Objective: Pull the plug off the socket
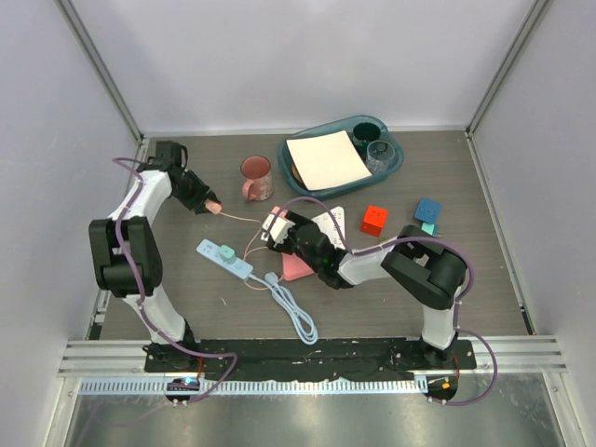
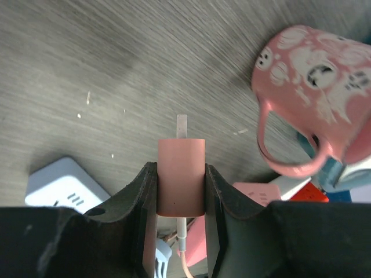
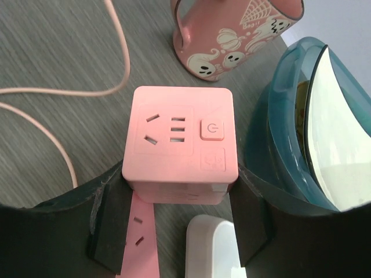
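Observation:
My right gripper (image 1: pixel 279 230) is shut on the socket (image 1: pixel 274 222), a pink cube with outlets and a power button; the right wrist view shows it (image 3: pixel 179 133) clamped between my fingers (image 3: pixel 178 179) just above the table. The plug, on a thin pink cord (image 1: pixel 244 220), is a small pink connector (image 2: pixel 181 185) with a white prong. My left gripper (image 1: pixel 209 205) is shut on that connector (image 2: pixel 181 168). A pale-blue power strip lies apart from both grippers, its corner showing in the left wrist view (image 2: pixel 61 182).
A pink mug (image 1: pixel 256 177) stands behind the cord. A teal tray (image 1: pixel 399 154) with white paper and a glass is at the back. A flat pink triangle (image 1: pixel 298 268) and white board (image 1: pixel 331 222) lie under my right arm. A red cube (image 1: pixel 374 220) and blue blocks (image 1: pixel 427 212) sit to the right.

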Controlling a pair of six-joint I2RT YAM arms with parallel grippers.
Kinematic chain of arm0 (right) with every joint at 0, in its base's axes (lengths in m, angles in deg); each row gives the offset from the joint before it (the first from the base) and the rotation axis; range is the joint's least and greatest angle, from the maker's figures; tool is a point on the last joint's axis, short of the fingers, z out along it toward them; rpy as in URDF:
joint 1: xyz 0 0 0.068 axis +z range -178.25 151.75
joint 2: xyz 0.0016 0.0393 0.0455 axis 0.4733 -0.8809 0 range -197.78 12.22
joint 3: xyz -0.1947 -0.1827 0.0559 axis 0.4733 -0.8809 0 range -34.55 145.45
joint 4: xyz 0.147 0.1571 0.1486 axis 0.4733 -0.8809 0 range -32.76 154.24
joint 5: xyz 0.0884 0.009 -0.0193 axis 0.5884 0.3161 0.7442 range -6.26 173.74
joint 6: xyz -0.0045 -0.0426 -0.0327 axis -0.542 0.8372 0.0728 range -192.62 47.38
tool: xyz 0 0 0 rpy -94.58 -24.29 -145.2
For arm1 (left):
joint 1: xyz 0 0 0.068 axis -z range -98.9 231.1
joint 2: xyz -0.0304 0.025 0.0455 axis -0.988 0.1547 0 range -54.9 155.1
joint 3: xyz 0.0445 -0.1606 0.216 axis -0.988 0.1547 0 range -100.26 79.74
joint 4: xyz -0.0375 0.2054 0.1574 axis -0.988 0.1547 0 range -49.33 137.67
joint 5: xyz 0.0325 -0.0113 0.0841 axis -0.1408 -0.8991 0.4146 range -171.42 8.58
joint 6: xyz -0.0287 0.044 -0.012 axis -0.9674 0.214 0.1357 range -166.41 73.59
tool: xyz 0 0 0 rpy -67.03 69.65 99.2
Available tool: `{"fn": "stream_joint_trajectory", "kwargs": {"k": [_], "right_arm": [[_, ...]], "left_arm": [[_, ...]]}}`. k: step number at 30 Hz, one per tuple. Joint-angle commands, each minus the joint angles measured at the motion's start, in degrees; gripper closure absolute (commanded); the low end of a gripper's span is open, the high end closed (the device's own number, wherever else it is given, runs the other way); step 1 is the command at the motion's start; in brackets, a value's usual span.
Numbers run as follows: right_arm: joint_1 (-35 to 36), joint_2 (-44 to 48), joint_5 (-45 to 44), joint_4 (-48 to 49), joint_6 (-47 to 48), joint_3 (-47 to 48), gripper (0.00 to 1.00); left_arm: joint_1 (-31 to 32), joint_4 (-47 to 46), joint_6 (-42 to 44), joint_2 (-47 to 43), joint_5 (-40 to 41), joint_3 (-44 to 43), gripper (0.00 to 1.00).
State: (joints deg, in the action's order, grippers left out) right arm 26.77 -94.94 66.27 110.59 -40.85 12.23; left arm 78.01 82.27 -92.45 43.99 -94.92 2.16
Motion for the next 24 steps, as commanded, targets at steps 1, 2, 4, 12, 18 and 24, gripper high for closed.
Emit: {"fn": "stream_joint_trajectory", "kwargs": {"k": [1, 2, 4, 12, 18, 24], "right_arm": [[0.3, -0.3, 0.7, 0.6, -1.9, 4.2, 0.94], [0.3, -0.6, 0.5, 0.1, -2.1, 4.7, 0.92], [0.3, -1.6, -0.2, -0.3, -2.0, 5.1, 0.9], [0.3, -2.5, -1.8, -0.6, -2.2, 6.4, 0.49], [0.3, 1.6, -2.8, -4.1, -5.7, 7.1, 0.35], [0.3, 7.8, -0.9, -11.5, -10.0, 8.8, 0.1]], "left_arm": [[0.0, -0.1, 0.7, 4.9, 0.0, -4.6, 0.87], [0.0, -0.1, 0.8, 5.4, 0.9, -4.7, 0.85], [-0.1, 0.2, 0.9, 6.5, 2.0, -5.0, 0.76], [0.0, 2.8, 1.3, 6.3, 3.5, -7.1, 0.24], [0.0, 9.6, 1.6, 1.9, 12.1, -8.7, 0.07], [-0.1, 15.5, 0.3, -4.1, 22.7, -7.9, 0.05]]}}
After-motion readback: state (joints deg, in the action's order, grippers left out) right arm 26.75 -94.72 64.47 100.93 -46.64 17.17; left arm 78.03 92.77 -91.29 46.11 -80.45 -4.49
